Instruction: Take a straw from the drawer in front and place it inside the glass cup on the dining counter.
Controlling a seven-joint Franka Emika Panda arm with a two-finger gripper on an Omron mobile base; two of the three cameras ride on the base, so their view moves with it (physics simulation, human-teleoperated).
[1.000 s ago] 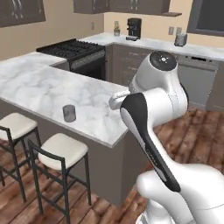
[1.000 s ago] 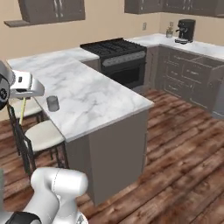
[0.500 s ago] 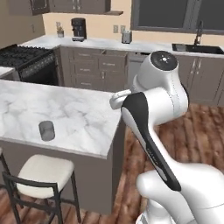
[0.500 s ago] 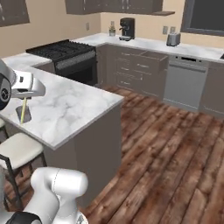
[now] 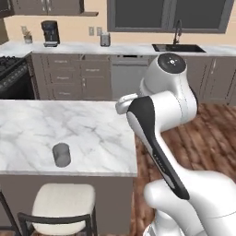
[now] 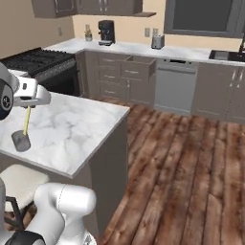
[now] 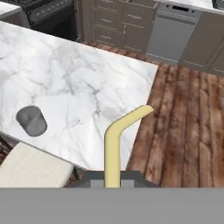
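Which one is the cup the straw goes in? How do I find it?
Look at the long white marble dining counter with the white-cushioned stool tucked under it. Near the stool-side edge stands the glass cup, a small grey see-through tumbler without a handle. Nothing else sits on that marble slab.

My arm rises from the base, elbow folded high, forearm reaching out to the left. My gripper [image 7: 112, 183] points downward, jaws pinched tight on the straw [image 7: 114, 144], which hangs below the hand.
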